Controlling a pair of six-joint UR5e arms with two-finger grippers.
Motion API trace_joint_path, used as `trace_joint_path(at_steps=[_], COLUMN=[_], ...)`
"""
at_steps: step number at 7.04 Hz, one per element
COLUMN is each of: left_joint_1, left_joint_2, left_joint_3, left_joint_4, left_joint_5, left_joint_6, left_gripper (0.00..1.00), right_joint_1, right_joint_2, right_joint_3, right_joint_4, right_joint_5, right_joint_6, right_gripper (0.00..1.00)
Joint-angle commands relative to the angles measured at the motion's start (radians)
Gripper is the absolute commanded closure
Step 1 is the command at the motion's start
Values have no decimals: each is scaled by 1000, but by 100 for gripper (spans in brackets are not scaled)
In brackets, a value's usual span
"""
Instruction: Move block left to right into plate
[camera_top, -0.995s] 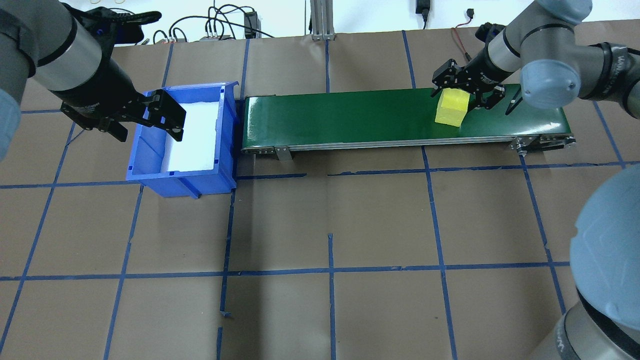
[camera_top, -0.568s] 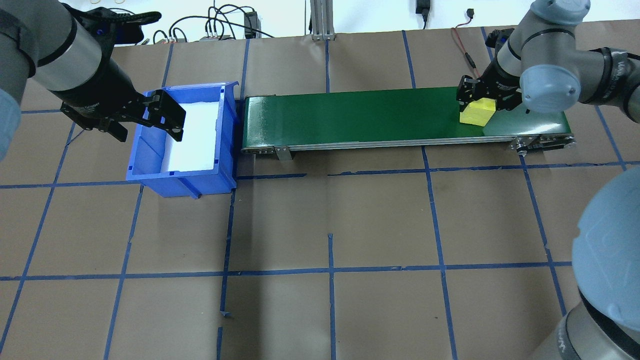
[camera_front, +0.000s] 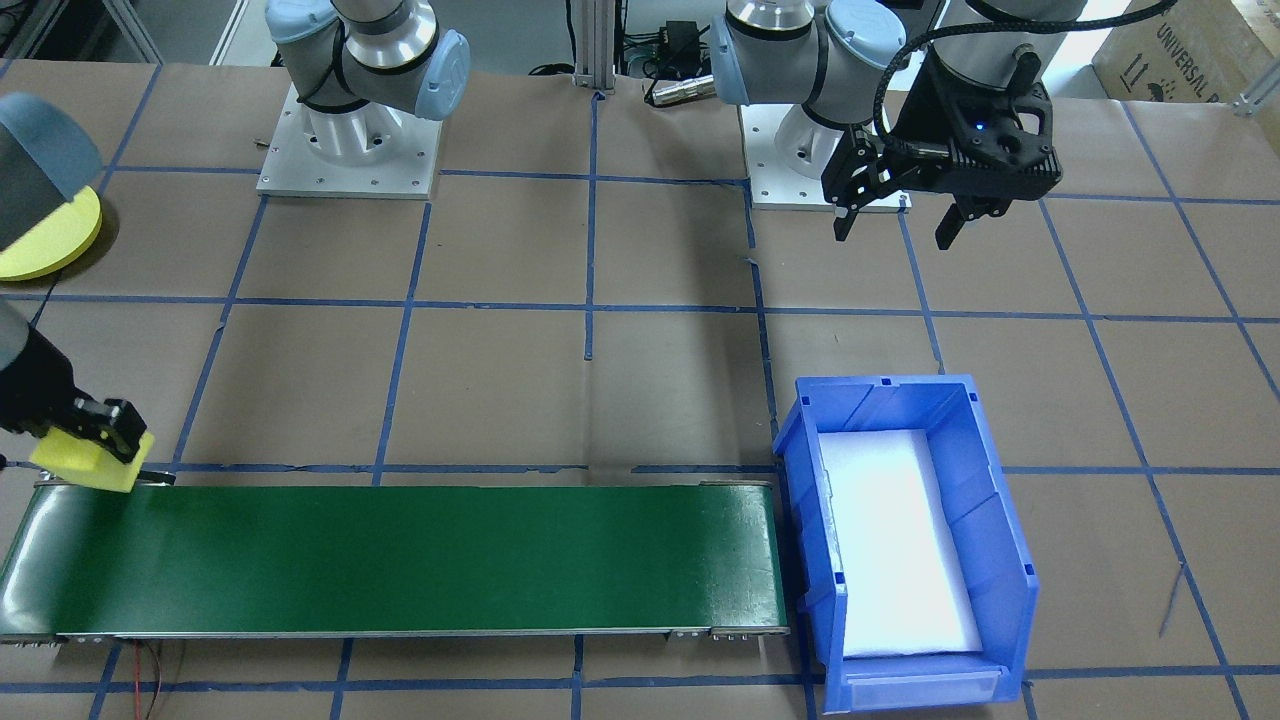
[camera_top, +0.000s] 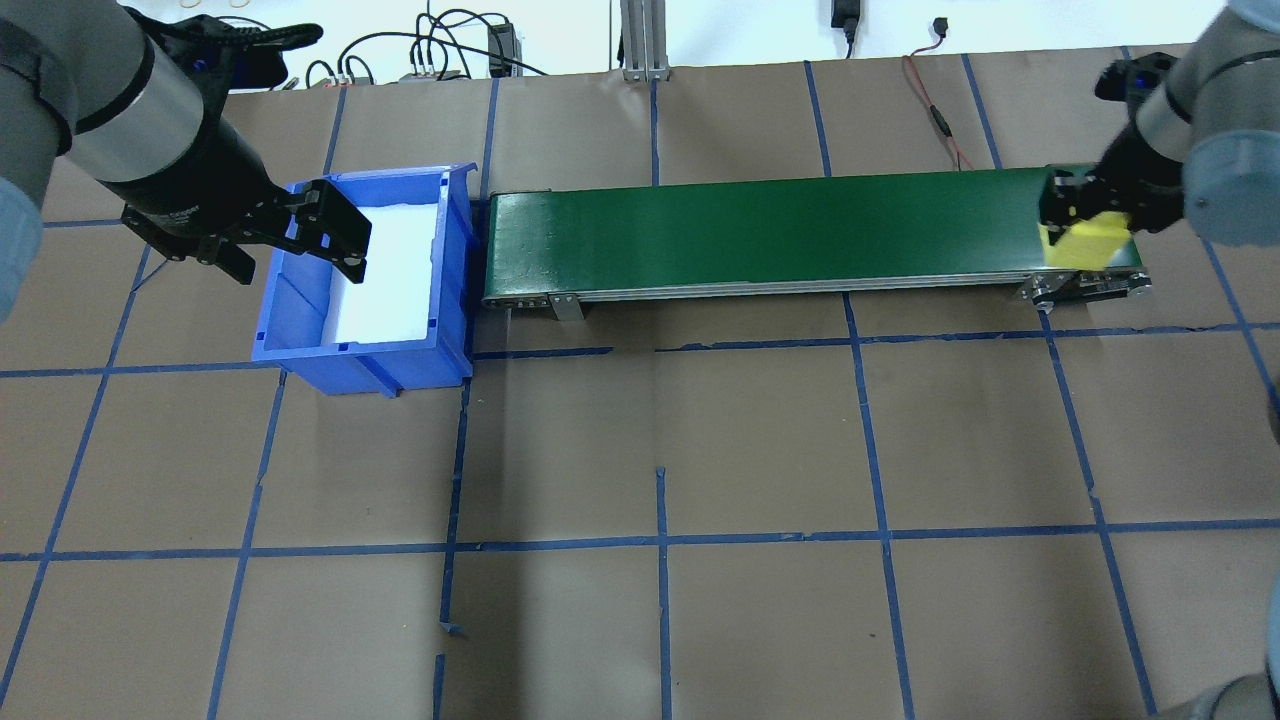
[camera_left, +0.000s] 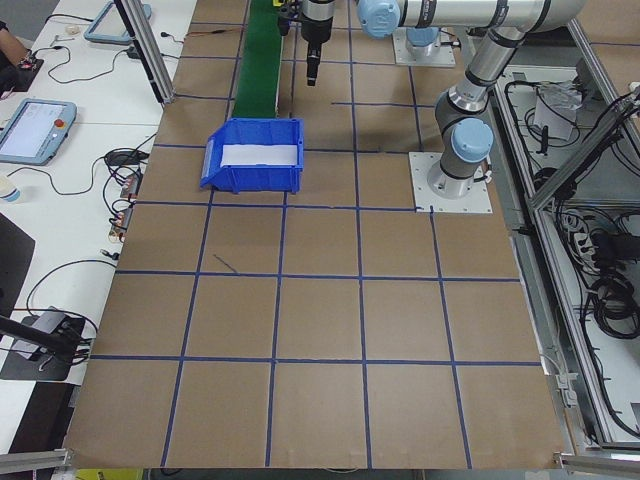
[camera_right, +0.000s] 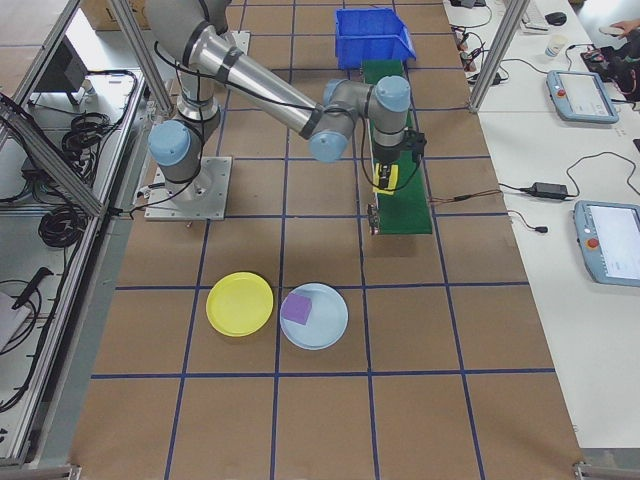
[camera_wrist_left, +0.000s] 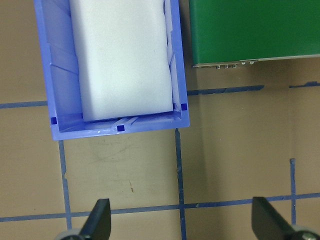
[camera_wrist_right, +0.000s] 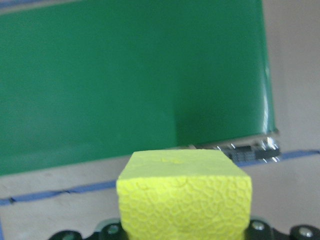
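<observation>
Right gripper (camera_top: 1085, 215) closed on the yellow block (camera_top: 1088, 243), held between the jaws above the right end of the green conveyor belt (camera_top: 800, 235), clear of its surface. Block roughly cubic, so no long axis to tell; in the right wrist view one flat textured face (camera_wrist_right: 184, 197) turned to the camera, top edge level, filling the gap between the jaws. Yellow plate (camera_right: 240, 304) flat on the table, well apart from the jaws, just beside a light blue plate (camera_right: 322, 322) carrying a purple block (camera_right: 297, 308). Left gripper (camera_front: 893, 215) spread wide and empty, hanging near the blue bin (camera_front: 905, 540) with white foam inside.
</observation>
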Motion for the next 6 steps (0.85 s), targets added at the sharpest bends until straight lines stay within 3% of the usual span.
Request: trace_joint_path(at_steps=[1, 3, 6], left_joint_1=[0, 0, -2], left_joint_2=[0, 0, 0], left_joint_3=[0, 0, -2], left_joint_4=[-2, -2, -3], left_joint_5=[0, 0, 2], left_joint_6=[0, 0, 0], left_gripper=[0, 0, 0], right_joint_1=[-200, -507, -786], right_joint_2=[-187, -194, -186], right_joint_3=[172, 241, 320], right_joint_4=[50, 60, 29], right_joint_5=[-114, -135, -132], right_joint_6=[-233, -527, -721], right_gripper=[77, 76, 75])
